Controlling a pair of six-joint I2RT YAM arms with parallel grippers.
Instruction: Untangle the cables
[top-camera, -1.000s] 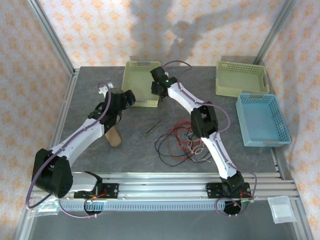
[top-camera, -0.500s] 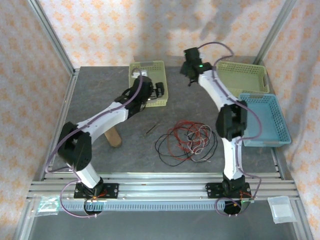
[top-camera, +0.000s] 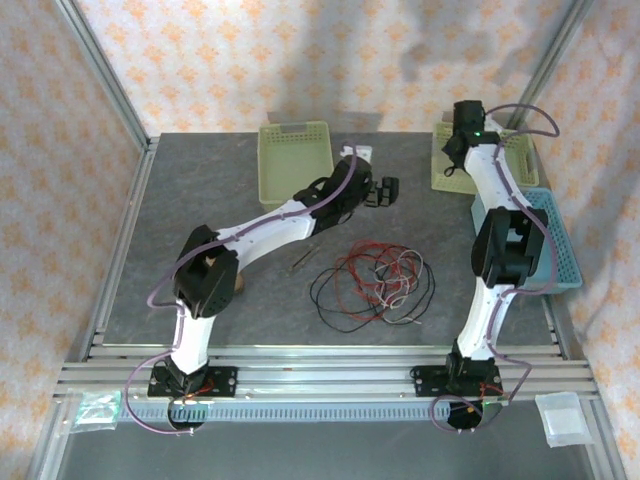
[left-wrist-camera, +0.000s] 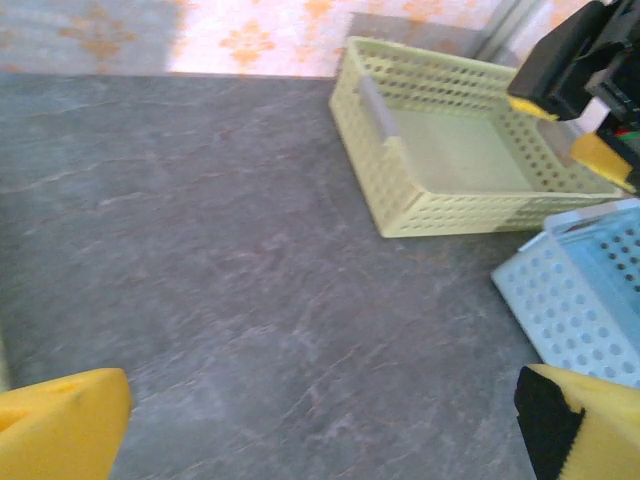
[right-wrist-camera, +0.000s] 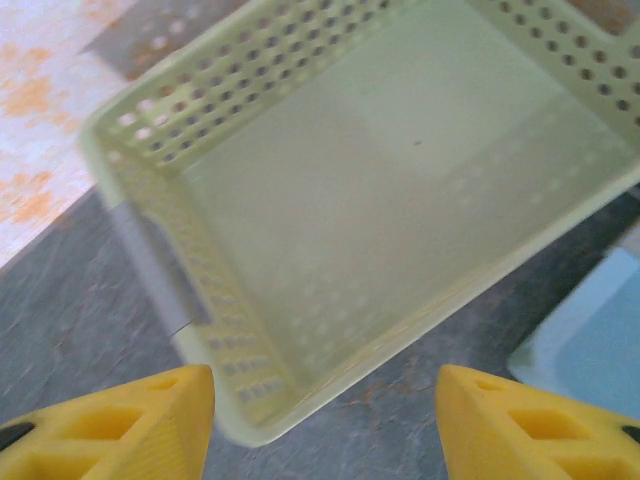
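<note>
lying loose on table (top-camera: 200, 200), cables (top-camera: 372, 283): red, black, whitish tangle, near, base-side of left gripper (top-camera: 383, 192), well apart from right gripper (right-wrist-camera: 325, 420) above yellow basket (right-wrist-camera: 400, 200). left claw spread wide, right part open, both empty. judged light, limp, snag-prone; pinch single outer black loop, not dense middle.

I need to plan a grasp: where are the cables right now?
In the top view the cables lie in a loose pile on the table, centre-front, just right of the dark stick.

Left yellow basket (top-camera: 295, 160), right yellow basket (right-wrist-camera: 400, 200) beside blue basket (top-camera: 562, 240), dark stick (top-camera: 300, 261)
</note>
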